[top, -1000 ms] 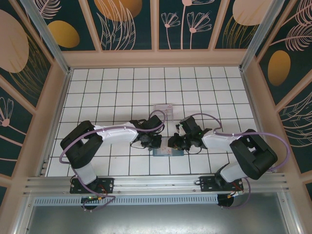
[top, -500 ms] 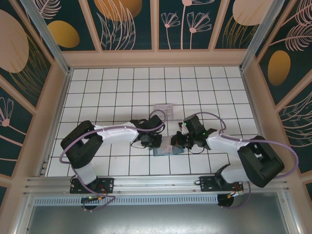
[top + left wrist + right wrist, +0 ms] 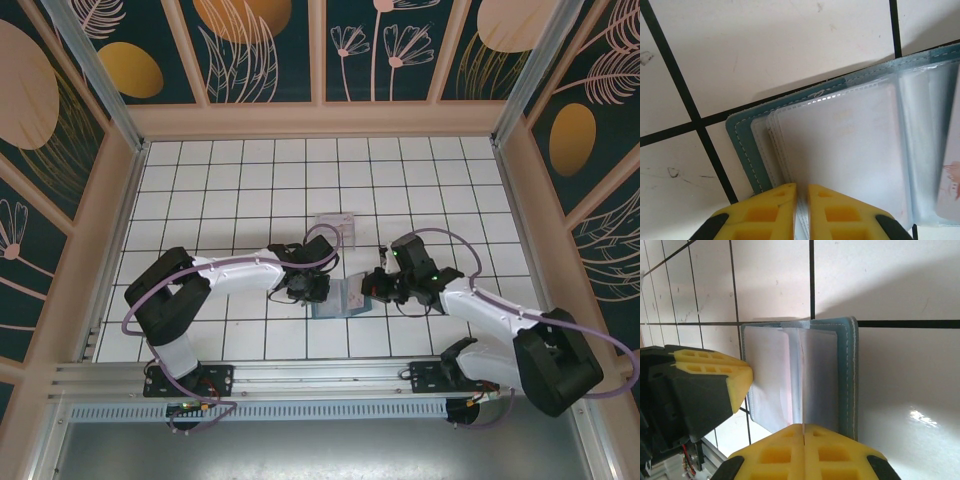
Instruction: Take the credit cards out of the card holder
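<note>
The card holder (image 3: 343,298) lies open on the white tiles between my two grippers, its slate-blue cover (image 3: 741,145) under a fan of clear sleeves (image 3: 840,150). My left gripper (image 3: 802,197) is shut on the sleeves' near edge, at the holder's left side (image 3: 318,290). My right gripper (image 3: 804,429) is shut at the holder's right side (image 3: 372,290), with a thin sheet (image 3: 803,390) running edge-on into its seam; credit card or sleeve, I cannot tell. A pale card face with a pink print (image 3: 951,175) shows at the right edge of the left wrist view. Both left fingers show in the right wrist view.
A small clear plastic box (image 3: 336,222) stands on the tiles just behind the grippers. Wooden walls (image 3: 320,120) enclose the floor at the back and both sides. A metal rail (image 3: 320,375) with the arm bases runs along the near edge.
My right gripper has closed and drawn slightly to the right, its arm swinging out to the right. The left gripper has kept its grip and place.
</note>
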